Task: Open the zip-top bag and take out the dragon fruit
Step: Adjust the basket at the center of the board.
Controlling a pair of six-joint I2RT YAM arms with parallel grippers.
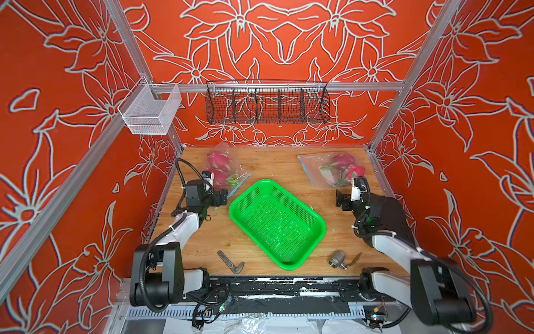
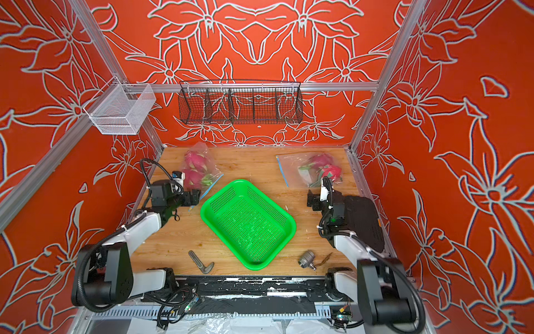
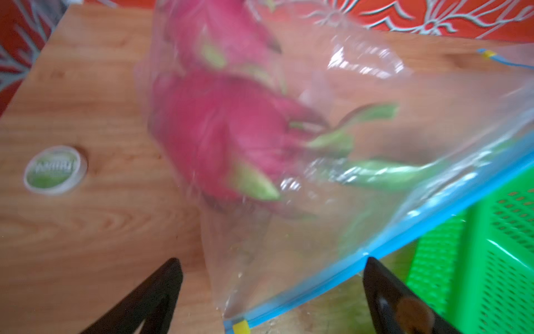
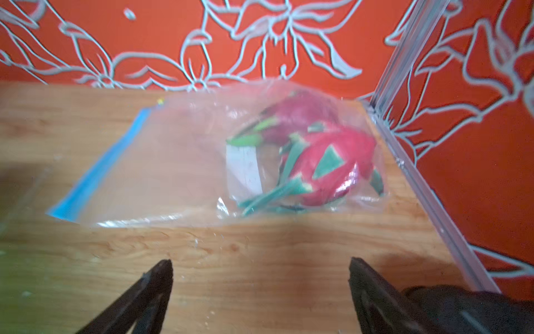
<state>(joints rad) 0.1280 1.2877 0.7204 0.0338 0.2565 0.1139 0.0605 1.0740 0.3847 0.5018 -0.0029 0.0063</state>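
Nearest us on the wooden table (image 1: 202,248) lie a grey L-shaped tool (image 1: 229,261) and, well apart from it towards the right, a metal fitting (image 1: 337,259). Between them and a little farther in sits the green basket (image 1: 277,224), turned at an angle to the table's edges. Beside it we find the arms, one on each side. The left gripper (image 3: 271,260) has its fingers spread wide. In its wrist view the yellow-tabbed corner of the left bag (image 1: 228,170) lies between them, and we cannot tell whether either finger touches the plastic. A round green-and-white lid (image 3: 55,169) rests on the wood beside that bag. The right gripper (image 4: 260,261) also has its fingers wide apart, over bare wood, near the right bag (image 1: 320,169) but clear of it. Two dragon fruit (image 1: 219,162) lie inside the left bag, and two more dragon fruit (image 1: 345,167) inside the right one. Farthest back, a black wire basket (image 1: 267,101) and a white mesh basket (image 1: 150,111) hang from the frame rail.
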